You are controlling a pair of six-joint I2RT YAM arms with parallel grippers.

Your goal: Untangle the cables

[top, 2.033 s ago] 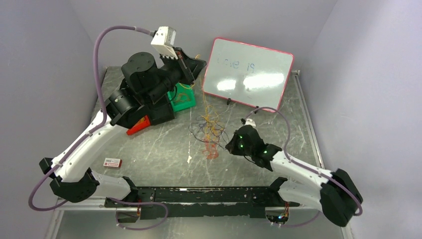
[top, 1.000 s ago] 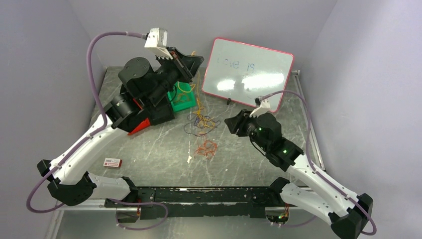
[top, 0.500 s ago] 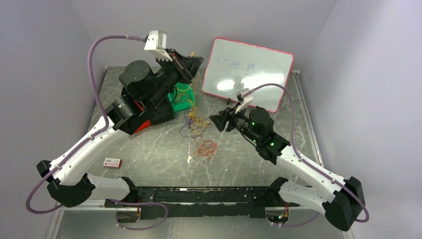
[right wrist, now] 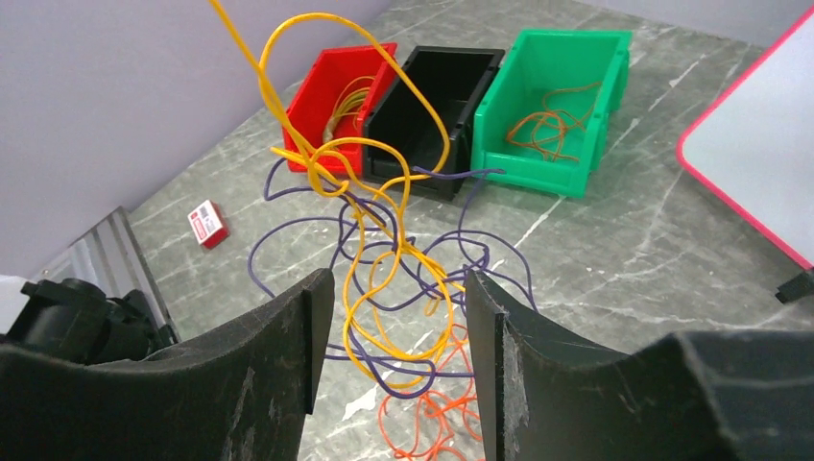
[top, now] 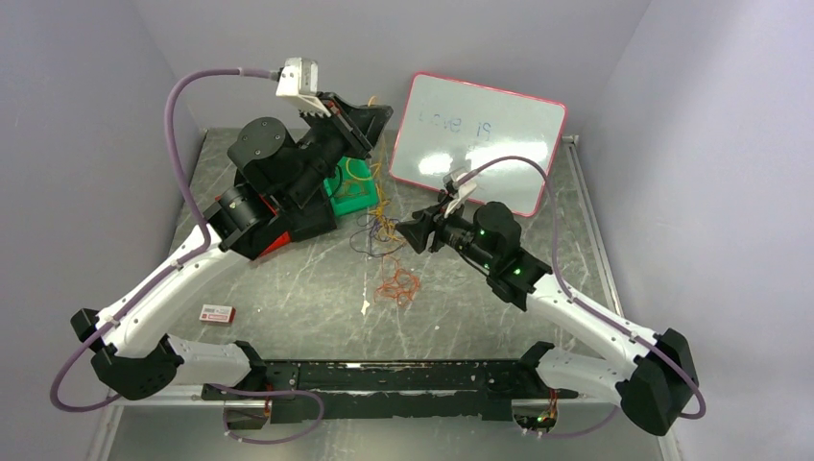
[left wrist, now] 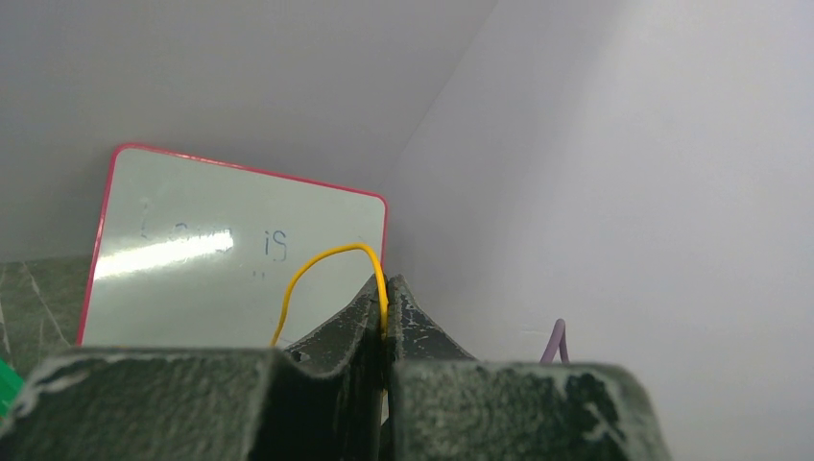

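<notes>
A yellow cable [left wrist: 331,252] is pinched in my left gripper [left wrist: 387,290], which is shut and held high at the back of the table [top: 376,113]. The strand hangs down from it into a tangle of yellow and purple cables [top: 380,233] above the table. My right gripper [top: 415,233] is open just right of this tangle. In the right wrist view yellow and purple loops [right wrist: 389,359] hang in front of its open gripper [right wrist: 394,288], with nothing between the fingers. Orange cables [top: 398,285] lie curled on the table below [right wrist: 432,407].
A red bin [right wrist: 336,96], a black bin [right wrist: 437,91] and a green bin [right wrist: 557,106] stand in a row at the back left, with cables in the red and green ones. A pink-framed whiteboard [top: 480,139] leans at the back. A small red-and-white box [top: 217,313] lies front left.
My right arm has swung up and left from near the orange cables to beside the hanging tangle, its jaws widening. The left gripper has kept its yellow cable lifted.
</notes>
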